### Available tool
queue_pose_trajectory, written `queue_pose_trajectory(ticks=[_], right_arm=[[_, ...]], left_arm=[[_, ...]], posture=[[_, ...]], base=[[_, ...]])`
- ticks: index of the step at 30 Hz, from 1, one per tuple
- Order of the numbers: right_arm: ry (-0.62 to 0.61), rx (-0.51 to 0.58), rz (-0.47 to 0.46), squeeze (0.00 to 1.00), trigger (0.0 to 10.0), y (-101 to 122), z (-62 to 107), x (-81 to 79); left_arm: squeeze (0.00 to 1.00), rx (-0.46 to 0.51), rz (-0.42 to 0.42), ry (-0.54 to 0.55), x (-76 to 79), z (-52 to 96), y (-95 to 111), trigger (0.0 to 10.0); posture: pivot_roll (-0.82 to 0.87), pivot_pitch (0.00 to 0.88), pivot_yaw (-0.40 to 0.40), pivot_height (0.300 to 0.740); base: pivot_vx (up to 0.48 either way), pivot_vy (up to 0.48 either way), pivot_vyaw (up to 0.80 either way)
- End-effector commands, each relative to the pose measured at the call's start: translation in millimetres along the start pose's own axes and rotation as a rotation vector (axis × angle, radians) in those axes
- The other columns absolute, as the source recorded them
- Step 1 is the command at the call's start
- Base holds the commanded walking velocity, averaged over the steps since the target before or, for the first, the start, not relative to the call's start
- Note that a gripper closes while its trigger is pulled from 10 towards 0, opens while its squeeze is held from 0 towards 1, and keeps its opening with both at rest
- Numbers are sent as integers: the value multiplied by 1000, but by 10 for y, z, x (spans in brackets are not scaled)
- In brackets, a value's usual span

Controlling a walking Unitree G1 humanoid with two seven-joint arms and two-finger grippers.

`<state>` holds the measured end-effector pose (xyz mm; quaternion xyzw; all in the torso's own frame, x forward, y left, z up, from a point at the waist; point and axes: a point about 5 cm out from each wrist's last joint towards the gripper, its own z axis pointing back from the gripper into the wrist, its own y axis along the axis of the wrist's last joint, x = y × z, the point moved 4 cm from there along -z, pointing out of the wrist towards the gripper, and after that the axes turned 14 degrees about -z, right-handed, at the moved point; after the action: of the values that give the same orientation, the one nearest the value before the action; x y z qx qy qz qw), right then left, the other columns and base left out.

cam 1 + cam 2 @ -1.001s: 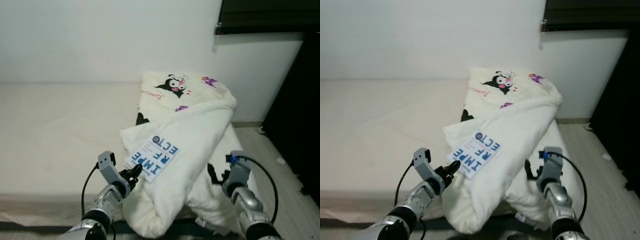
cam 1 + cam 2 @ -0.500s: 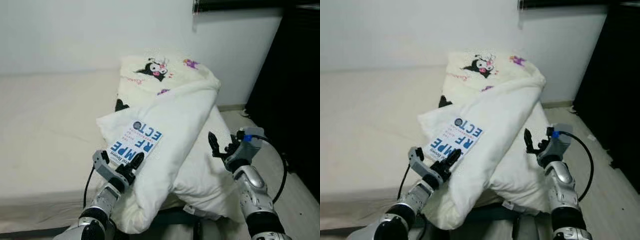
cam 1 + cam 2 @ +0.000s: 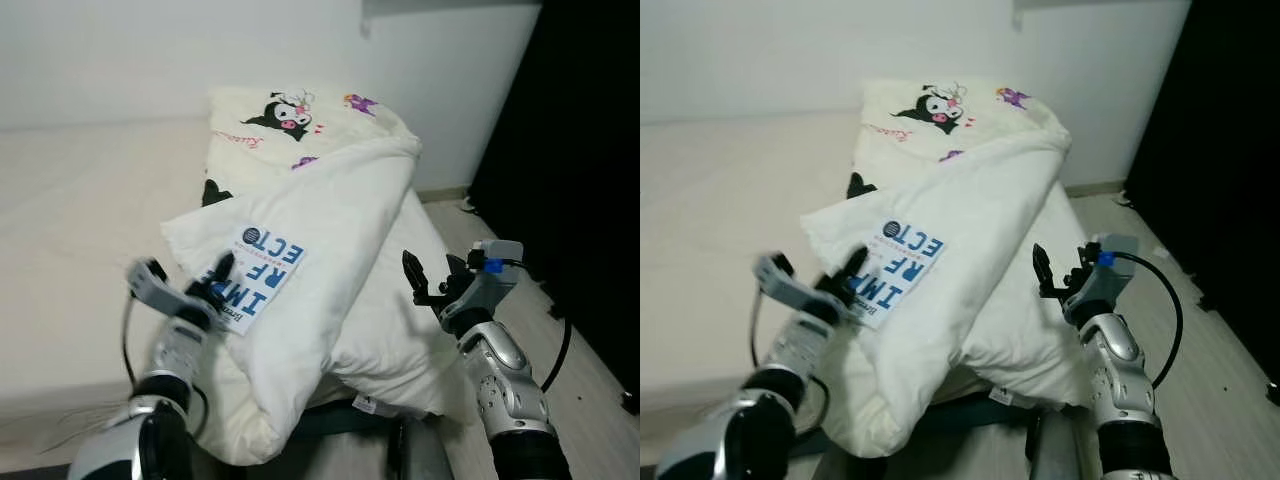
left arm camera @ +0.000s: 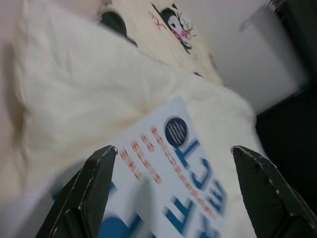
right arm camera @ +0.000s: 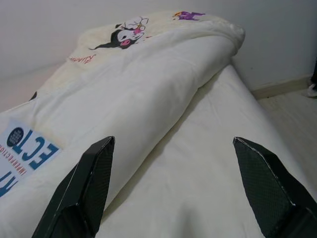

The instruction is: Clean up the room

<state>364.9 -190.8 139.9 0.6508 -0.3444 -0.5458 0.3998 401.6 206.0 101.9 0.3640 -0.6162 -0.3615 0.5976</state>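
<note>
A plain white wall point(image 3: 150, 50) fills the upper left of the frame. At the right edge stands a tall black surface point(image 3: 580, 150). Pale wooden floor point(image 3: 590, 370) lies at the lower right, with a light skirting board point(image 3: 440, 194) beneath the wall.

A bed point(image 3: 60, 240) runs along the wall point(image 3: 150, 50) behind it. A rolled quilt point(image 3: 340, 230) lies on the bed's right part, reaching from the wall toward the near edge, where it hangs over. A book sits on the quilt's near left side. The left pincer point(image 3: 205, 285) is at the book's near edge, its fingers spread wide. The right pincer point(image 3: 430, 275), also spread, is over the quilt's right part. The floor point(image 3: 560, 340) lies right of the bed.
</note>
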Motion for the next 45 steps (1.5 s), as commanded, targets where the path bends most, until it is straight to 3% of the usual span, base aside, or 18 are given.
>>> queue_pose_trajectory(ticks=[1,6,8,12,14,16,19,30,33,36,37,38,42,43,45], right_arm=[[16,-13,-1,0,10000,-18,-15,-68],[23,-22,7,0,10000,-36,-26,-103],[42,-42,14,0,10000,-90,-24,-160],[83,-62,23,0,10000,-141,-23,-253],[98,-70,26,0,10000,-154,-25,-291],[121,-77,31,0,10000,-163,-38,-356],[120,-81,32,0,10000,-166,-49,-364],[116,-83,28,0,10000,-171,-55,-385],[111,-88,30,0,10000,-184,-46,-370],[109,-90,32,0,10000,-182,-52,-359],[107,-89,33,0,10000,-175,-58,-353],[106,-89,34,0,10000,-170,-62,-350],[106,-89,34,0,10000,-170,-62,-350],[106,-88,37,0,10000,-162,-69,-346],[105,-86,39,0,10000,-153,-75,-344]], left_arm=[[0,-33,-62,30,-91,44,-46,10000],[0,-74,-77,91,-235,141,-156,10000],[0,-107,-63,111,-296,251,-311,10000],[0,-130,-96,130,-374,360,-416,10000],[0,-135,-113,142,-414,392,-428,10000],[0,-122,-136,201,-574,444,-357,10000],[0,-114,-132,225,-635,448,-306,10000],[0,-110,-100,244,-646,476,-324,10000],[0,-125,-68,227,-619,491,-383,10000],[0,-119,42,138,-466,450,-432,9922],[0,-119,91,73,-357,428,-458,5529],[0,-120,120,31,-285,416,-473,5529],[0,-120,120,31,-285,416,-473,5529],[0,-119,144,-5,-211,405,-490,314],[0,-121,156,-28,-148,397,-512,0]], posture=[[-53,137,12,446],[-49,136,13,431],[-38,136,12,421],[-38,136,12,417],[-34,134,7,417],[-25,134,3,417],[-25,134,3,417],[-18,133,8,417],[-16,130,6,417],[-14,125,1,417],[-14,125,1,417],[-14,125,1,417],[-14,125,1,417],[-16,122,1,417],[-17,120,0,417]], base=[[0,0,0],[0,0,0],[0,0,0],[0,0,0],[0,0,0],[0,0,0],[0,0,0],[0,0,0],[0,0,0],[0,0,0],[0,0,0],[0,0,0],[0,0,0],[0,0,0],[0,0,0]])
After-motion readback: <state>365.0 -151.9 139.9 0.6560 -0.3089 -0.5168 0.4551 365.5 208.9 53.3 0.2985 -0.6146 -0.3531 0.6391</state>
